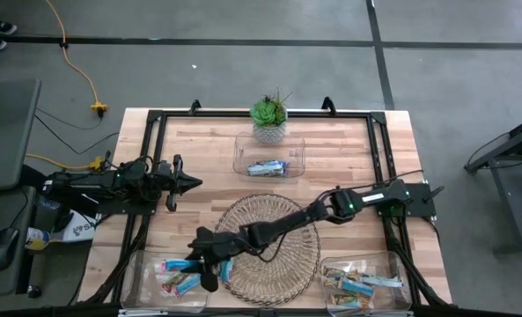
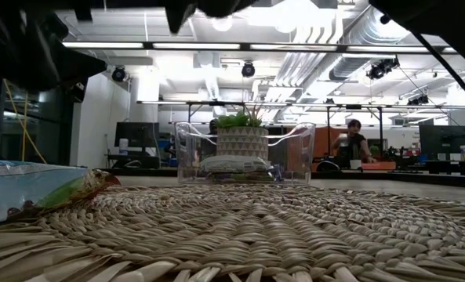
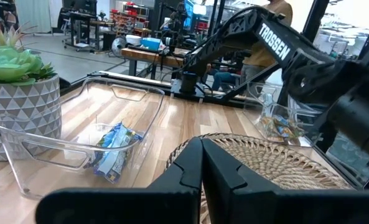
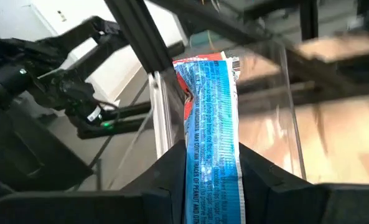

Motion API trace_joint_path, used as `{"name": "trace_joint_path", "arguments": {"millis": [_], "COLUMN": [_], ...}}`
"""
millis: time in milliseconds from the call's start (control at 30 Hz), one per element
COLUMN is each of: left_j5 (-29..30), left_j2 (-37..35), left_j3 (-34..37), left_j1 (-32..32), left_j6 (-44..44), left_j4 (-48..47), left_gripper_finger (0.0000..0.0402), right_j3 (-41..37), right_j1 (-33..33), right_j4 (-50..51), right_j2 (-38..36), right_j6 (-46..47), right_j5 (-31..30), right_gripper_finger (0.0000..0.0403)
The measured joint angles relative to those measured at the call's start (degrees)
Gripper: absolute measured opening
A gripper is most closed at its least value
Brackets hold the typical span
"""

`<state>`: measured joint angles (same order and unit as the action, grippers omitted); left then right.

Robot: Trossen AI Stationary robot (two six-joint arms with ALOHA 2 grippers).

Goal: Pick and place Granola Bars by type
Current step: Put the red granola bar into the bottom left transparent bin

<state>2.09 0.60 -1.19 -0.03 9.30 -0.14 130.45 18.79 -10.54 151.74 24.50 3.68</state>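
My right gripper (image 1: 210,267) reaches across the round wicker tray (image 1: 283,220) to the near-left clear bin (image 1: 146,264). It is shut on a bright blue granola bar with white and red print (image 4: 208,93). That bin holds several bars (image 1: 180,282). The near-right bin (image 1: 331,264) holds several more (image 1: 362,283). A silvery-blue bar (image 1: 267,167) lies flat in the far bin (image 1: 239,151). My left gripper (image 1: 188,183) is shut and empty, left of the tray. In the low view a light-blue and green bar (image 2: 48,192) lies at the tray's left rim. My right gripper pinches the blue bar between its two fingers, which sit on either side of the bar's near end (image 4: 210,163). The bar runs along the fingers and sticks out well past their tips. It is lifted clear, by the near-left bin's clear wall (image 4: 162,106).
A potted succulent (image 1: 269,119) stands behind the far bin. A black frame (image 1: 150,132) runs along the table's far, left and right edges. My right arm (image 1: 331,207) lies over the tray. Bare wood shows between the tray and the far bin.
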Motion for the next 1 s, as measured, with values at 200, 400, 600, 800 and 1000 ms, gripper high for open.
{"name": "trace_joint_path", "arguments": {"millis": [200,400,600,800,1000], "left_j5": [0.0,0.0,0.0,0.0,0.0], "left_j2": [0.0,0.0,0.0,0.0,0.0], "left_j3": [0.0,0.0,0.0,0.0,0.0], "left_j1": [0.0,0.0,0.0,0.0,0.0], "left_j6": [0.0,0.0,0.0,0.0,0.0], "left_j4": [0.0,0.0,0.0,0.0,0.0], "left_gripper_finger": [0.0001,0.0001,0.0001,0.0001,0.0001], "right_j3": [0.2,0.2,0.1,0.1,0.0], "right_j1": [0.0,0.0,0.1,0.2,0.2], "right_j4": [3.5,3.6,3.7,3.8,3.2], "right_j2": [0.1,0.1,0.1,0.1,0.1], "right_j6": [0.8,0.1,-1.6,-3.0,-4.0], "right_j5": [0.9,1.9,3.0,3.1,2.7], "right_gripper_finger": [0.0094,0.0094,0.0094,0.0101,0.0130]}}
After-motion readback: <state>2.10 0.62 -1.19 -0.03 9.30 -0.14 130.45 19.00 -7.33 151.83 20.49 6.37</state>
